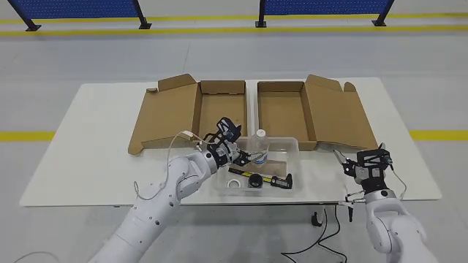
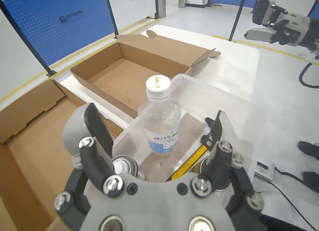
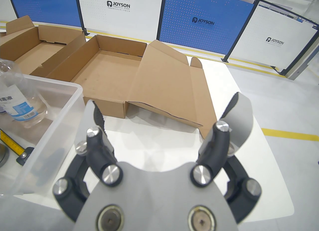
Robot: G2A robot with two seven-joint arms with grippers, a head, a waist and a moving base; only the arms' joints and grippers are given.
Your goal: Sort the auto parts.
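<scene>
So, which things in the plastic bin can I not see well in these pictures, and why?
- Spray can: left wrist view, body hidden under the left gripper.
- Caliper: same view, near end behind that gripper.
- Bottle: right wrist view, cap and one side cut off by the picture edge.
- White ring and black round part: top view, too small to identify.

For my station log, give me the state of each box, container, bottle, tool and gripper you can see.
Left cardboard box: open, empty.
Right cardboard box: open, empty.
Clear bin: lidless, holding parts.
Bottle: upright, capped, inside the bin.
Caliper: lying flat in the bin.
Left gripper: open, above the bin, by the bottle.
Right gripper: open, holding nothing, over the table.
</scene>
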